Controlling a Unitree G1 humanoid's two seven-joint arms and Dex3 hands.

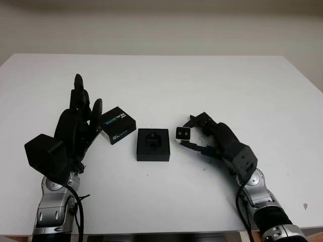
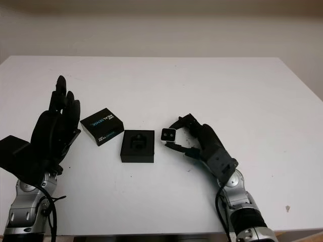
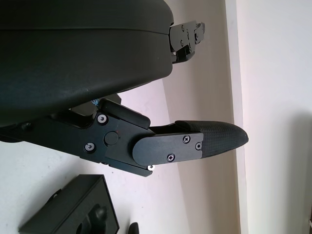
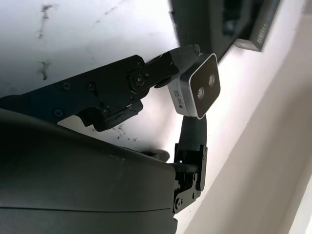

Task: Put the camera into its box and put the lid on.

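The right hand (image 1: 209,137) is pinching the camera (image 1: 182,133) in its fingers just beside the open box (image 1: 153,144) (lid (image 1: 117,125) waiting near the open left hand (image 1: 75,123)), needing a short carry over the cavity.

You see a white table (image 1: 161,75). The box (image 1: 153,144) is black. The lid (image 1: 118,125) is black with white and blue letters. The camera (image 1: 182,133) is silver with a black front.
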